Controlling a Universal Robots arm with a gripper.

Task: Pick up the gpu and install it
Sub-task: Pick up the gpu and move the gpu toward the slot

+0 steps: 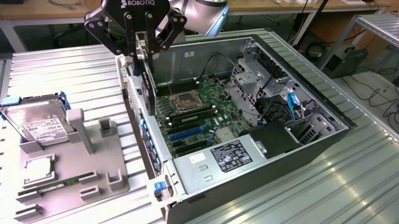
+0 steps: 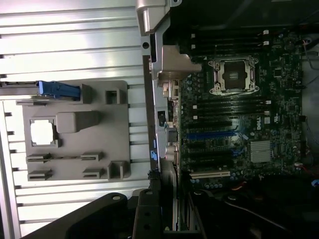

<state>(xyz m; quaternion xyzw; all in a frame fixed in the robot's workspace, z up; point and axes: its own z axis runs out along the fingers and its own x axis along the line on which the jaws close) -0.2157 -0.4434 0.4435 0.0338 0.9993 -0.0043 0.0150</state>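
The pincer (image 1: 145,49) was clenched on the gpu (image 1: 148,88), which hung upright over the open computer case (image 1: 299,156) at its wall nearest the grey holder (image 1: 115,158), above the motherboard (image 1: 193,114); the installing step was in hand, apparently calling for edge-to-slot alignment.

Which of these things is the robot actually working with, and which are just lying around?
In the job: gripper, the graphics card it holds, open computer case, motherboard.
Lying about: hard drive, memory stick, processor chip, grey tray.
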